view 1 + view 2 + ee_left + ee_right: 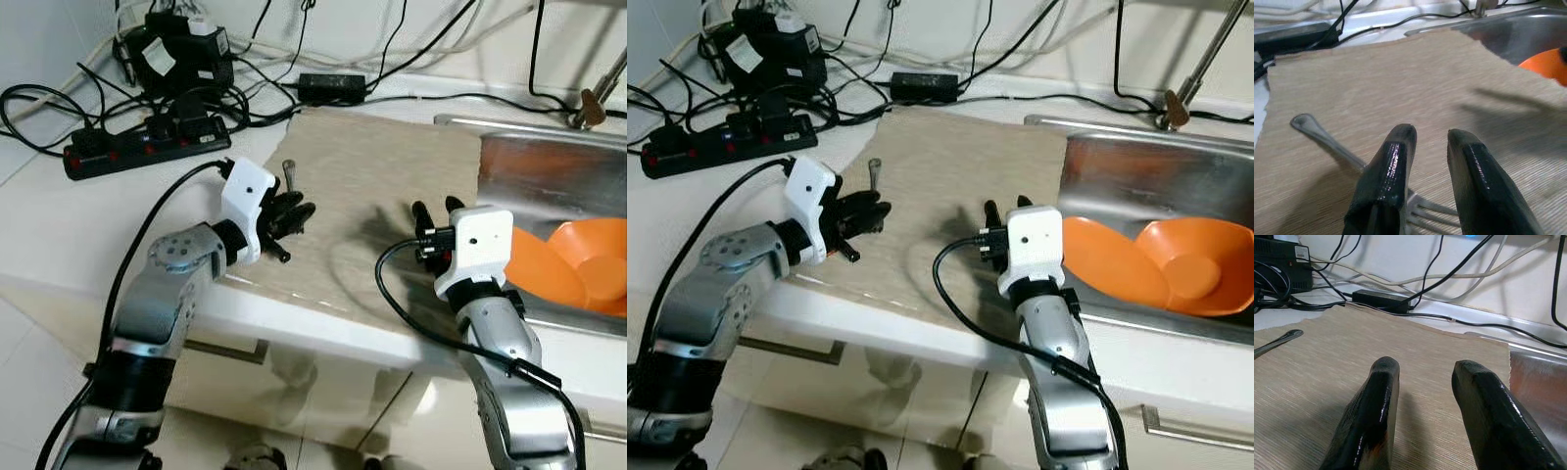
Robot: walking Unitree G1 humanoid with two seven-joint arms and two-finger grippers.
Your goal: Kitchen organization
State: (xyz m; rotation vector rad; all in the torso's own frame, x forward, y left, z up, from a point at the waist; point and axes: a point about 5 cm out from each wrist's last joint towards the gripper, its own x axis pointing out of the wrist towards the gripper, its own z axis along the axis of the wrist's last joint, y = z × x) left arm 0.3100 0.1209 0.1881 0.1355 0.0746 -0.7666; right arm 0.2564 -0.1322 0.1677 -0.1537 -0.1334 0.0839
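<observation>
A metal fork [1322,137] lies on the beige mat [382,166], handle end pointing toward the wall. My left gripper [297,213] hovers low over the fork's tine end with its fingers [1396,156] a little apart and open; the tines show under and between them in the left wrist view. Further right, my right gripper [438,208] stands open just above the bare mat, near the sink's edge, holding nothing. An orange plate [539,269] and an orange bowl [600,257] lie in the steel sink [549,162].
A black power strip [147,147], a power adapter [331,86] and several tangled cables crowd the counter's back left. A faucet lever [591,103] stands behind the sink. The counter's front edge runs just below both wrists.
</observation>
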